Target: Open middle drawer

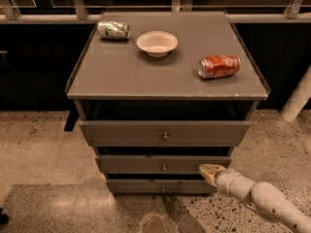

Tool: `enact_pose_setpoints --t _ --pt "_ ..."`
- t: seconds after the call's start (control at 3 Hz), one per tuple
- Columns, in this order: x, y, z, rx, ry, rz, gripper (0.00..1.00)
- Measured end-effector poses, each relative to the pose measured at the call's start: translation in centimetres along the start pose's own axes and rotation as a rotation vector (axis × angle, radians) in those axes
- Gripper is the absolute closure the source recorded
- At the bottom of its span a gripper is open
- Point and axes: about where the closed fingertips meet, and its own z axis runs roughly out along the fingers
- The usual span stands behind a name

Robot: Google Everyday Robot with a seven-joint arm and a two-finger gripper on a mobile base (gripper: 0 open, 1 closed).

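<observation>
The middle drawer (146,164) is the second of three grey flat fronts in the cabinet, with a small round metal knob (164,167) at its centre. A dark gap shows above its front. My gripper (211,173), tan-tipped at the end of a white arm, hovers just in front of the middle drawer's right end, well right of the knob. It holds nothing that I can see.
The top drawer (121,131) and bottom drawer (136,186) each have a centre knob. On the cabinet top (126,76) lie a green can (113,30), a white bowl (157,42) and a red can (219,66). Speckled floor surrounds the cabinet, and a white post (297,101) stands at the right.
</observation>
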Motion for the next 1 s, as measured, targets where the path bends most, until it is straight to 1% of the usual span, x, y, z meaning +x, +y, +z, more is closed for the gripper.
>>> enact_pose_setpoints --t 0.33,0.67,1.0 --pt "-0.4 -2.3 2.4 0.026 -0.033 -0.004 1.00" --pt "-2.2 -4.9 4.2 0.041 -0.057 -0.047 1.00" --pt "-4.6 -6.7 5.1 0.063 -0.049 -0.094 1.00"
